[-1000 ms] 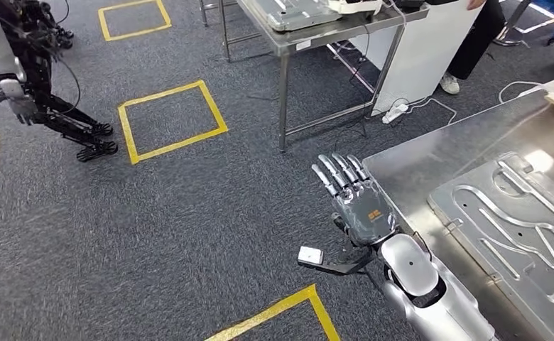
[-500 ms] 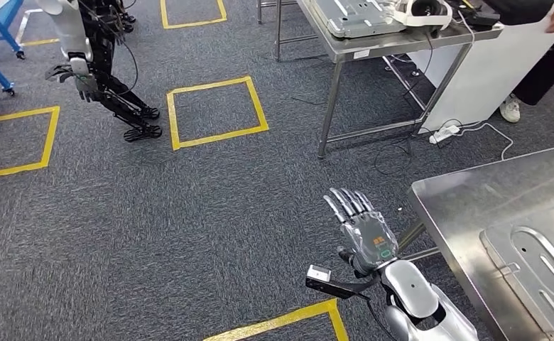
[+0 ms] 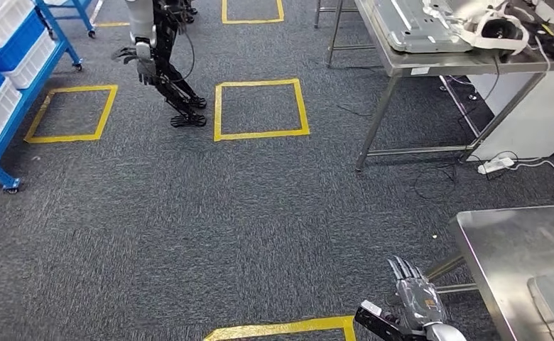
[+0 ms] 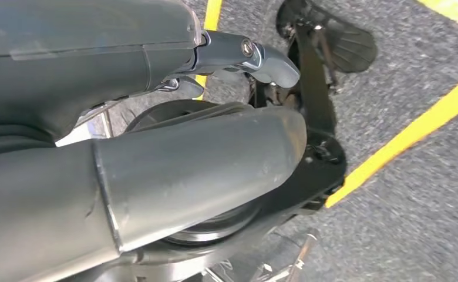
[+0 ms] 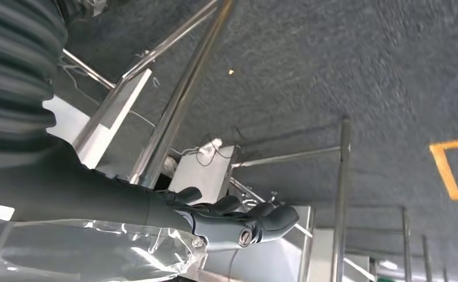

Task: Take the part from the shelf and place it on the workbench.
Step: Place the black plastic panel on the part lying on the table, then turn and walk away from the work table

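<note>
Nearest to us, at the bottom edge of the head view, our right hand [image 3: 414,304] hangs low with its fingers straight and apart, holding nothing. Just right of it is the corner of the steel workbench [image 3: 501,241], lower right of frame. Our left hand [image 4: 156,147] fills its own wrist view, but it's so close up that we can't tell if the fingers are apart or curled. Nothing obvious is in it, though.

So we reckon this is the walk-over step. The blue shelf [image 3: 31,91] sits way off in the upper left, with white bins [image 3: 4,25] on it, well apart from the workbench. Doing it well means squaring up to the shelf front, keeping both arms tucked in, and steering wide of the other robot [image 3: 153,42] standing near the top of frame.

The part itself? Presumably in one of those bins, but it's too far off to make out. That means we can't call which way it points or how its long axis lies. Best to check once we're close.
</note>
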